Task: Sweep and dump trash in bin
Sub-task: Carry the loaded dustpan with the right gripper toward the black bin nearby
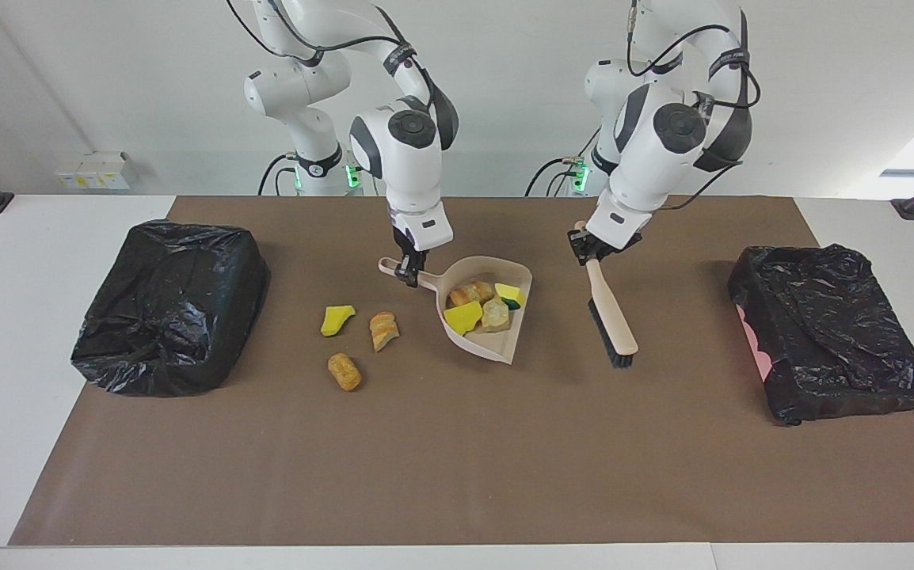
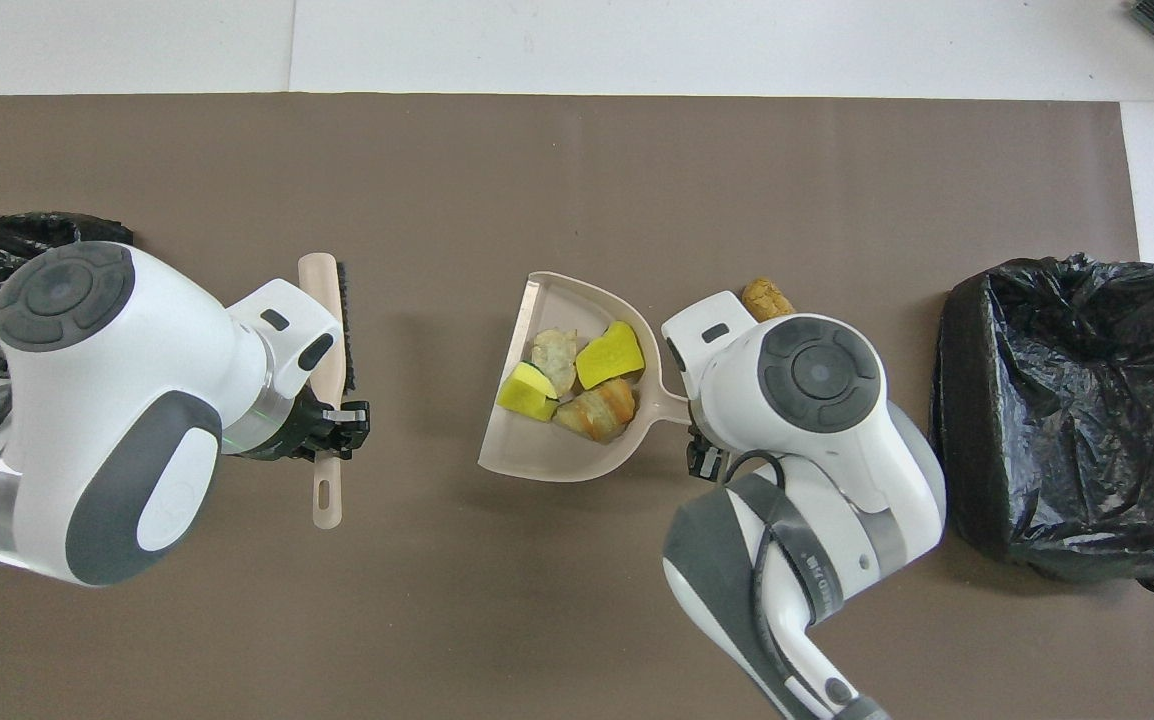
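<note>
Presently the right tool (image 1: 408,273) grips the dustpan (image 1: 496,340) handle; four trash (image 1: 475,305) scraps lie inside, three more on the surface toward the right arm's end. The left tool (image 1: 586,252) grips the brush (image 1: 610,321), apparently lifted clear. Risk: tilting the pan en route to the bin (image 1: 164,305) spills its load.

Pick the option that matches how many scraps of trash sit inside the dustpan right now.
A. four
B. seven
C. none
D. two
A: the overhead view shows four scraps in the dustpan: two yellow sponge chunks and two tan bread-like lumps. The facing view shows three more scraps lying on the brown mat.
</note>
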`<state>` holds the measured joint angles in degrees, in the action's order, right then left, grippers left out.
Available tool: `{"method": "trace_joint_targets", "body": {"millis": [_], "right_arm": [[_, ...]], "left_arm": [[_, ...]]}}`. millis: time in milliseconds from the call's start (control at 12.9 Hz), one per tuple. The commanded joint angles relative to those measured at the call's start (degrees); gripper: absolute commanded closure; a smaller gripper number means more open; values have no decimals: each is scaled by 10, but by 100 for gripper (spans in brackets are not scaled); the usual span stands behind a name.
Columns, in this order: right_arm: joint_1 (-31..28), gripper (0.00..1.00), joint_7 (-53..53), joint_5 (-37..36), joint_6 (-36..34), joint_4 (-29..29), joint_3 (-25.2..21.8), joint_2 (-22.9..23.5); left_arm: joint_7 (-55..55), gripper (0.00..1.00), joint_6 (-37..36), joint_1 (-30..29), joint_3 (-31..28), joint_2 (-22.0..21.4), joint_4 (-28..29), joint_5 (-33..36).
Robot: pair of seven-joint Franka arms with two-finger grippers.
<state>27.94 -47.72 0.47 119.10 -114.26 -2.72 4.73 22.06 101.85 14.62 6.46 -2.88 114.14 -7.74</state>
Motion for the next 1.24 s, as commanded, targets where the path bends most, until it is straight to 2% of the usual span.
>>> {"method": "trace_joint_targets", "body": {"millis": [0,77,155,309,464,696,773,1159], "right_arm": [[-52,100,-95,47,-43,36,4,-2],[-79,100,-144,78,-61,48,4,1],[-98,100,-177,94,-77,58,3,1],[-140,100,-240,96,-116,82,3,2],[-181,100,-305,96,-153,105,3,5],[-236,100,-396,94,-178,110,2,4],[-255,100,-425,90,-180,111,-1,4],[-354,100,-557,53,-187,114,-2,4]], "left_arm": [[5,100,27,35,10,-47,68,7],[17,100,62,53,11,-72,111,7],[47,100,83,83,11,-78,135,7],[124,100,114,153,11,-52,154,6],[188,100,170,209,12,-48,172,-1],[299,100,238,287,11,-19,185,-14],[329,100,251,296,12,-19,190,-28],[309,100,282,325,12,-19,226,-35]]}}
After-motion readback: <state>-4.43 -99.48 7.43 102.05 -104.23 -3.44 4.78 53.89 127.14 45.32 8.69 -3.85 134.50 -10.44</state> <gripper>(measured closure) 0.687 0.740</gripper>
